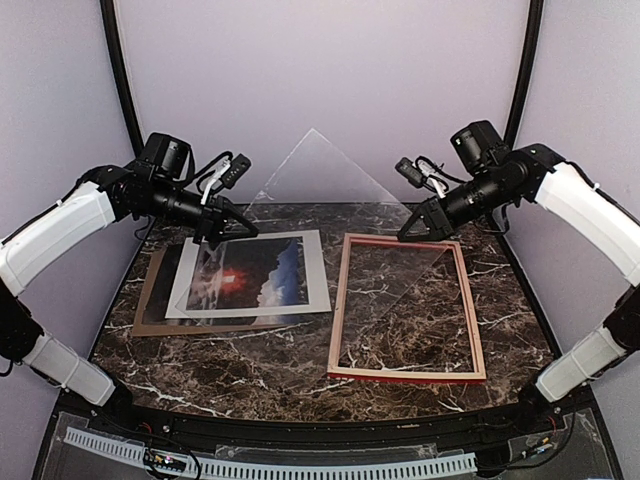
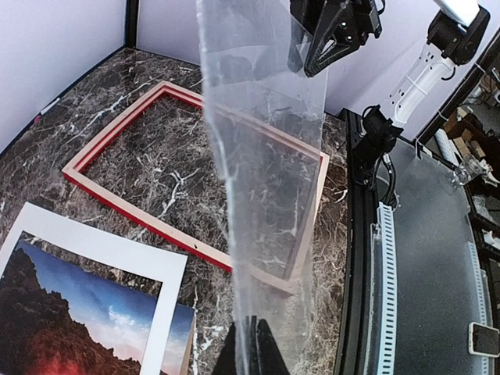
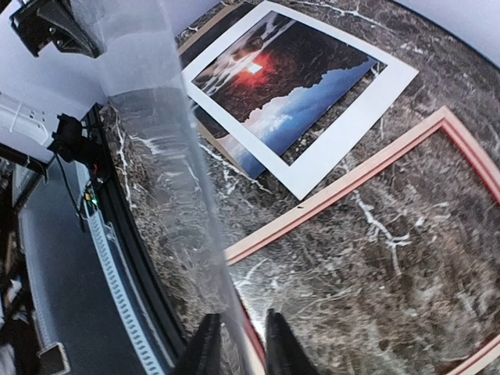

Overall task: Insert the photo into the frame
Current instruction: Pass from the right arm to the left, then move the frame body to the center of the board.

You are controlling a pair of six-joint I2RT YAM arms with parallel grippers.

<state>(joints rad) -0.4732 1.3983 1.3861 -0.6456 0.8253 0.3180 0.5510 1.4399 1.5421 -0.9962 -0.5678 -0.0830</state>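
**Pane held aloft between both arms, frame and photo flat below**

On the near right of the table (image 1: 250,375) lies the frame (image 1: 405,377), flat, pale side up, with red showing along its near rail. Bare marble fills its opening; nothing lies inside it.

Just left of the frame, close but not touching, is a stack of three. The brown board (image 1: 150,300) is at the bottom and sticks out at the left and near sides. The photo (image 1: 250,272) lies on it picture side up, red glow at centre. The white mat (image 1: 316,285) lies on top and borders the picture. The photo is therefore outside the frame, on the table's left half.

Above and behind these, the arms reach in from each side, and the pane (image 1: 320,185) stands tilted in the air between them, one corner pointing up against the back wall.

The left gripper (image 2: 250,337) is over the far end of the stack. Its fingers are pressed together on the pane's edge, which rises straight out of them in the left wrist view.

The right gripper (image 3: 238,342) is over the frame's far rail at the pane's other end. Its fingers stand a little apart, with marble and the frame's red rail visible in the gap. The pane's edge runs down to that gap beside one finger; whether either pad touches it I cannot tell.
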